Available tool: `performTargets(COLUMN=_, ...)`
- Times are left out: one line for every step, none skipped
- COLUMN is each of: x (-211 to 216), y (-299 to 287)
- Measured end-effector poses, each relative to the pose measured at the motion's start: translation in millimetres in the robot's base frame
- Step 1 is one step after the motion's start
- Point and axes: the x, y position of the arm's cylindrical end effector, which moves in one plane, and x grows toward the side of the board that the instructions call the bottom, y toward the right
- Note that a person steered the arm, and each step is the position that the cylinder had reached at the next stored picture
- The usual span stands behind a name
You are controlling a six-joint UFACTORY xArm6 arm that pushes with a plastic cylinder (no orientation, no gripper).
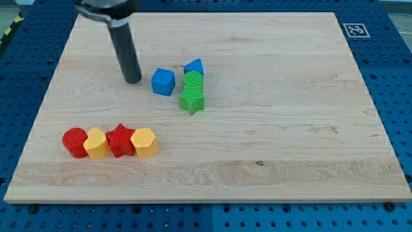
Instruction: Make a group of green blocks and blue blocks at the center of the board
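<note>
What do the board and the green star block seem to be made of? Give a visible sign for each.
Board: pale wood, matte, judging by its lengthwise grain lines and small dark knot.
Green star block: probably plastic, possibly 3D-printed; fine ridged lines run across its evenly coloured faces.

It looked like a robotics lab bench. A pale wooden board [257,148] lay on a blue perforated table [393,77] with regular mounting holes, and a black-and-white fiducial tag [355,29] sat at the board's top right corner.
</note>
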Motion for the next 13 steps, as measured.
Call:
performTargets(x=6, y=44)
performTargets(x=6, y=111)
performTargets(x=6, y=111)
performTargets(x=6, y=70)
performTargets(x=6, y=22)
performTargets(x=7, y=-23)
performTargets(x=26, y=-14)
performTargets(x=36, y=34)
performTargets(x=53, y=79)
performTargets(x=61, y=101)
performTargets(x=62, y=128)
performTargets(x=62, y=115)
performTargets(x=58, y=61)
